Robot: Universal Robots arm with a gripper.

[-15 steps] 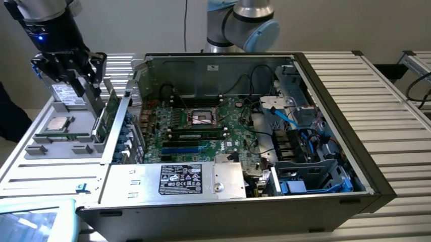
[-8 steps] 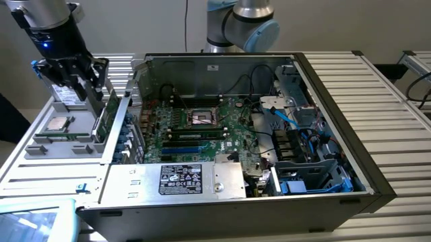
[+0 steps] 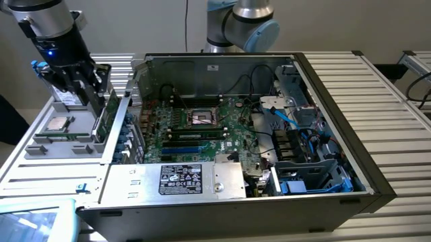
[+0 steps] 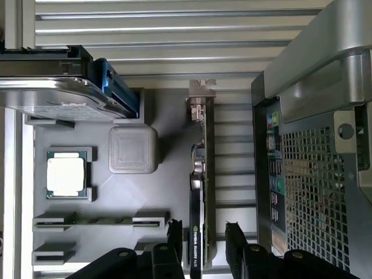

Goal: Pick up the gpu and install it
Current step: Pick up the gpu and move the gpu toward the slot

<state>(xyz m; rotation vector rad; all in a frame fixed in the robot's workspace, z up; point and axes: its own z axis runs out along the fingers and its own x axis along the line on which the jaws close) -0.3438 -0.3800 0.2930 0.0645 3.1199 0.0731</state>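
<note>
Counted: one gpu [image 4: 199, 192], one gripper [image 4: 203, 244] with two black fingers [image 4: 175, 235], one processor chip [image 4: 67, 174], one memory stick [image 4: 99, 221], one silver drive [image 4: 52, 96], one plain square block [image 4: 133, 150], one grey parts tray [image 4: 168, 186] and one open computer case [image 4: 325, 174]. In the exterior view the tray [image 3: 40, 151] lies at nine o'clock of the case [image 3: 323, 75], both on a slatted metal table [image 3: 394, 106], and the gpu [image 3: 111, 113] stands on its long edge at the tray's three o'clock side, just beside the case wall. Its long axis runs roughly from twelve to six o'clock in that view, slightly tilted, with the green board facing three o'clock toward the case. In the wrist view the black shroud faces the chip and block, and the silver bracket sits at the end far from the gripper. Clearance: bare tray floor separates the card from the block on one face, and a narrow ribbed strip separates it from the case on the other. The gripper [image 3: 98, 106] is at the card's near end, jaws spread wide, one finger to each side of the card's line. A visible gap remains at the case-side finger. It has hold of nothing.
</note>
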